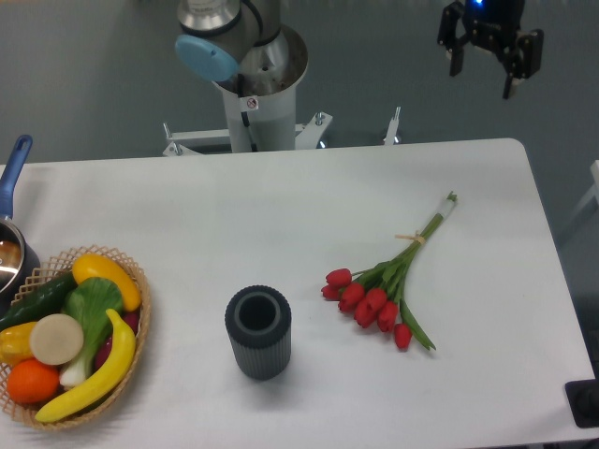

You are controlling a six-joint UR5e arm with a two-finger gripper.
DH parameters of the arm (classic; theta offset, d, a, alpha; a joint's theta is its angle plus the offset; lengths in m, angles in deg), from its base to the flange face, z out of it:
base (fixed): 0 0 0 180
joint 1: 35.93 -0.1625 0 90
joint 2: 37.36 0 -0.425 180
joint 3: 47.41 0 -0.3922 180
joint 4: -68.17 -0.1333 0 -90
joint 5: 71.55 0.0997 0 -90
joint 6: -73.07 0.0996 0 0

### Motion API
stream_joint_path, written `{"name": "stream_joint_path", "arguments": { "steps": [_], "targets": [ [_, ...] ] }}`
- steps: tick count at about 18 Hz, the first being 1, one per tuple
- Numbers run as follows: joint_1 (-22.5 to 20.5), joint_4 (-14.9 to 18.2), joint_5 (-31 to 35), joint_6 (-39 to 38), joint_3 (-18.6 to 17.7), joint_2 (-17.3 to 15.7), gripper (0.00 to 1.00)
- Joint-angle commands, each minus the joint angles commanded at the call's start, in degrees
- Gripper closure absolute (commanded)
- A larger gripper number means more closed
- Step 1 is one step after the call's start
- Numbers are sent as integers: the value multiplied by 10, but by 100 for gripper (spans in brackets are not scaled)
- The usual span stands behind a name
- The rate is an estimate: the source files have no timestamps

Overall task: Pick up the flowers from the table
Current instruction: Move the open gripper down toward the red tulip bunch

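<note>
The flowers (384, 292), a small bunch of red tulips with thin green stems tied by a tan band, lie flat on the white table (281, 201), right of centre, heads toward the front and stems pointing to the back right. My gripper (485, 73) hangs high at the top right, beyond the table's far edge, well above and behind the flowers. Its two fingers are spread apart with nothing between them.
A dark ribbed cylindrical vase (258, 332) stands upright left of the flowers. A wicker basket (140, 323) of fruit and vegetables sits at the front left, with a blue-handled pot (11, 248) at the left edge. The arm's base (253, 84) rises behind the table.
</note>
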State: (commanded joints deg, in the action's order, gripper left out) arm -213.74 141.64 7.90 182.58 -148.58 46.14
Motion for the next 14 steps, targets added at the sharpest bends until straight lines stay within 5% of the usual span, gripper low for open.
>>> {"name": "stream_joint_path", "arguments": {
  "steps": [11,14],
  "targets": [
    [3,-4,-34,-24,-20,-4,0],
    [4,-45,-67,-80,-45,-6,0]
  ]
}}
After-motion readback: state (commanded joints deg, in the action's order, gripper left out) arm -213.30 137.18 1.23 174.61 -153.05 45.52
